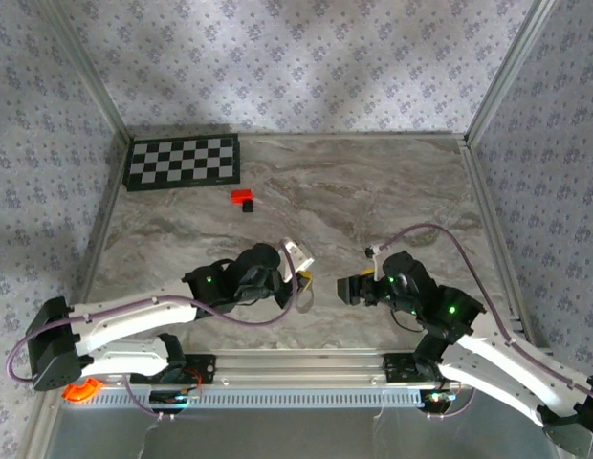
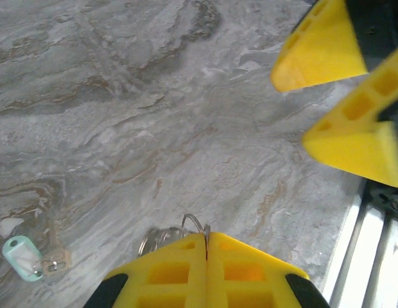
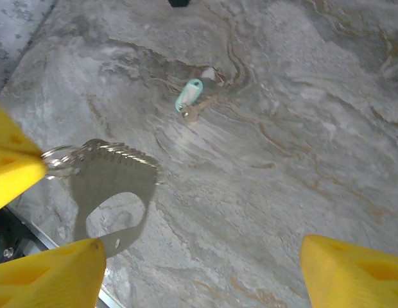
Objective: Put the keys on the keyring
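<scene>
Left gripper [image 1: 303, 278] clamped on the keyring [image 2: 186, 226], right gripper [image 1: 346, 288] with jaws apart just beside it; reads as the threading step.

Top: right gripper faces the left gripper, near but apart; red-and-black block [image 1: 242, 198] lies well beyond the left gripper on the table [image 1: 392, 191]. Left wrist: jaws pressed together on the keyring, thin silvery loops poking out past the tips; teal tag [image 2: 22, 257] lies loose on the table, well off from the left gripper. Right wrist: grey looped band hangs at the loops by the left gripper's tip, ahead of the spread right fingers; can't tell if a key's already threaded. My read: pinch the key flat on its head, hold the left clamp steady, feed slowly along the wire, because a twist could spring it loose. Containers: none to report; tag and block sit bare on the table.
</scene>
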You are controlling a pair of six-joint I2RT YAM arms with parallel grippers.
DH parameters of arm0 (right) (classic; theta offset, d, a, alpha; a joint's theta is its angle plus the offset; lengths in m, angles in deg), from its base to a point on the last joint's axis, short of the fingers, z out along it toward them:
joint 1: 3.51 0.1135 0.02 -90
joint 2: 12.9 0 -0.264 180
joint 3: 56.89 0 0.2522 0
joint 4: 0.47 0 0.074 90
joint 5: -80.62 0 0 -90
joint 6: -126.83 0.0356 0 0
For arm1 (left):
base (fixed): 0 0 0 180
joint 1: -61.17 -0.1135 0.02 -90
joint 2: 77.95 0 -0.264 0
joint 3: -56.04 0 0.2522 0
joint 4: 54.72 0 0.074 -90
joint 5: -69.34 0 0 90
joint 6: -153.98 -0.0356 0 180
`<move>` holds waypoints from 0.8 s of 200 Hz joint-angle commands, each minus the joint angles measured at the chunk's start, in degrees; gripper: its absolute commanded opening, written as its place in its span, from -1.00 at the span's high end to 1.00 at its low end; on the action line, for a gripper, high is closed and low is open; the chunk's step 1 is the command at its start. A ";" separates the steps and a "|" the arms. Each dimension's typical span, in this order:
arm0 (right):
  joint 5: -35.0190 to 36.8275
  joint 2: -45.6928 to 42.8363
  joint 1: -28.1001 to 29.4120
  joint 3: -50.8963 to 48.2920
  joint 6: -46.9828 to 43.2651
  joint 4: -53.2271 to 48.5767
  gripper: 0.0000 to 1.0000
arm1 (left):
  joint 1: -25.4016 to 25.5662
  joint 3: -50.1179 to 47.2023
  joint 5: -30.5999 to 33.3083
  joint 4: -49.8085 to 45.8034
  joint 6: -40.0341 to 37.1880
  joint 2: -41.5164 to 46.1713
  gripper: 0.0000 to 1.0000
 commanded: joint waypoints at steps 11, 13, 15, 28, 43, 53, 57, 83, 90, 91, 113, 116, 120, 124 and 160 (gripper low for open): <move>0.98 -0.57 0.50 -1.05 -1.28 3.08 -0.56 | -4.15 -2.69 -1.84 2.56 3.17 -2.64 1.00; 1.01 -0.57 0.49 -0.99 -1.27 3.04 -0.55 | -4.41 -2.92 -2.04 2.83 3.55 -2.85 1.00; 1.13 -0.52 0.56 -0.98 -1.31 3.07 -0.55 | -4.56 -3.13 -2.22 3.12 3.82 -2.97 1.00; 1.46 -0.57 0.61 -1.00 -1.26 2.97 -0.55 | -5.46 -3.98 -3.14 5.16 5.20 -4.37 1.00; 2.43 -0.66 0.72 -0.82 -1.11 2.60 -0.55 | -5.78 -4.11 -3.26 6.45 6.11 -6.24 1.00; 3.25 -0.83 0.67 -0.71 -1.00 1.98 -0.54 | -5.91 -3.99 -3.16 7.50 6.46 -7.67 1.00; 3.81 -0.91 0.70 -0.71 -0.94 1.79 -0.54 | -5.96 -3.85 -3.19 7.99 6.59 -8.32 1.00; 7.29 -1.77 0.64 -0.45 0.23 -0.45 -0.56 | -6.05 -1.71 -3.09 10.06 6.26 -14.61 1.00; 7.94 -2.00 0.60 -0.45 0.37 -0.96 -0.57 | -6.13 -1.04 -3.02 10.50 6.18 -16.57 1.00; 7.95 -2.07 0.59 -0.40 0.40 -1.07 -0.57 | -6.13 -0.98 -3.02 10.56 6.17 -16.87 1.00; 9.42 -3.17 0.58 -0.31 1.29 -2.84 -0.61 | -6.19 0.95 -3.56 12.33 6.00 -22.76 1.00; 9.51 -3.40 0.62 -0.35 1.51 -3.17 -0.62 | -6.22 1.32 -3.61 12.42 5.93 -23.54 1.00; 9.48 -3.73 0.60 -0.36 1.84 -3.82 -0.63 | -6.21 1.72 -3.82 12.51 5.83 -24.52 1.00; 9.64 -4.00 0.50 -0.38 1.99 -4.38 -0.64 | -6.15 2.13 -4.04 12.60 5.67 -25.34 1.00; 12.29 -6.33 -0.95 -0.93 2.84 -8.35 -0.72 | -6.14 4.16 -5.14 12.64 5.25 -29.46 1.00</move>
